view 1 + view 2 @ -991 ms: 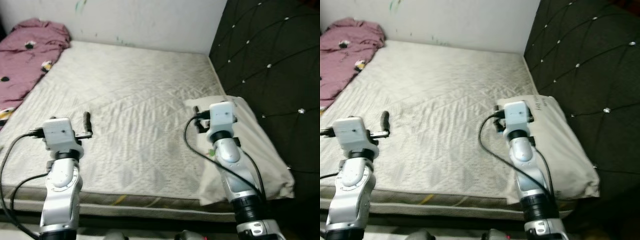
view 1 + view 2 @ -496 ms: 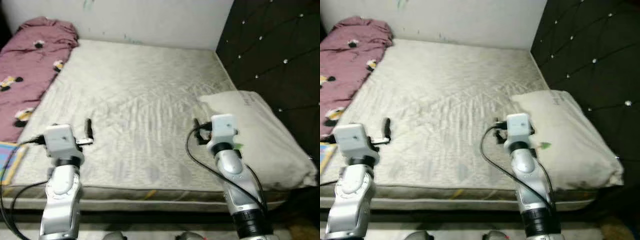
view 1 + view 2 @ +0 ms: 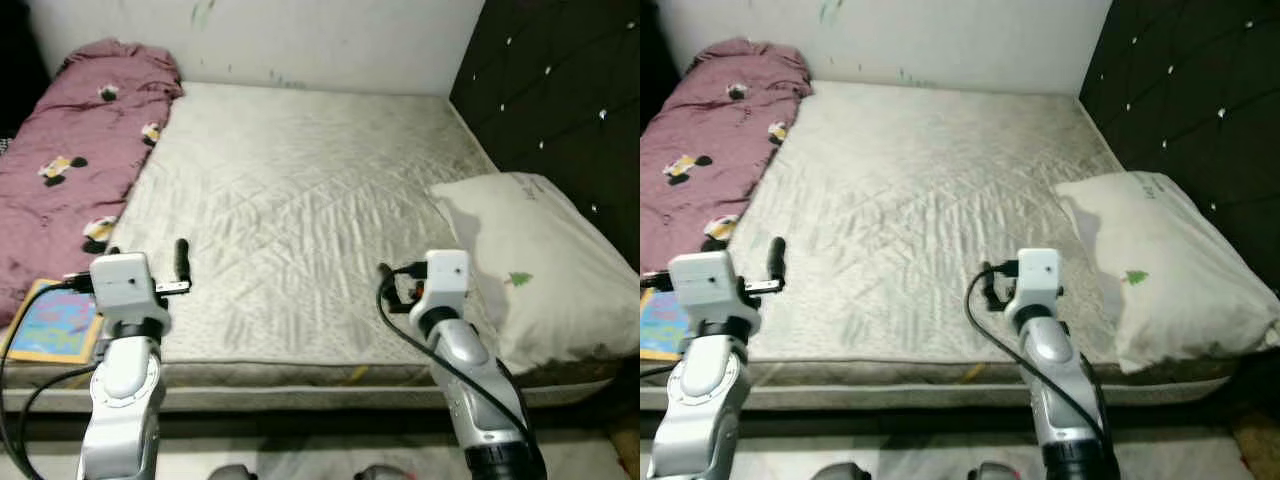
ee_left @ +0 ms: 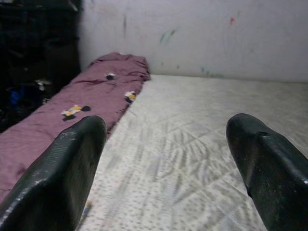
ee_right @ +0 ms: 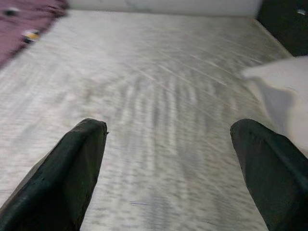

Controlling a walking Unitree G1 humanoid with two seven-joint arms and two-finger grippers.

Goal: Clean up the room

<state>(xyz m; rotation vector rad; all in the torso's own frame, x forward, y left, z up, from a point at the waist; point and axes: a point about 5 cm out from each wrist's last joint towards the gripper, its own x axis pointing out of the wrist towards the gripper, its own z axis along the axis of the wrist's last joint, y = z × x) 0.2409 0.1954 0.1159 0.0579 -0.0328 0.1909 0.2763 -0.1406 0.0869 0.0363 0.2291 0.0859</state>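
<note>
No readable text, pillow [image 3: 540, 260] print too small

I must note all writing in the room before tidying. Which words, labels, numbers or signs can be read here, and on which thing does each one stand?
No text can be read.
White pillow: a faint grey print near its top end, too blurred to read; a small green tree-shaped sign, no words.
Colourful book at the left edge of the mattress: cover print too small to read.
Maroon blanket: small cartoon figures, no writing.
</note>
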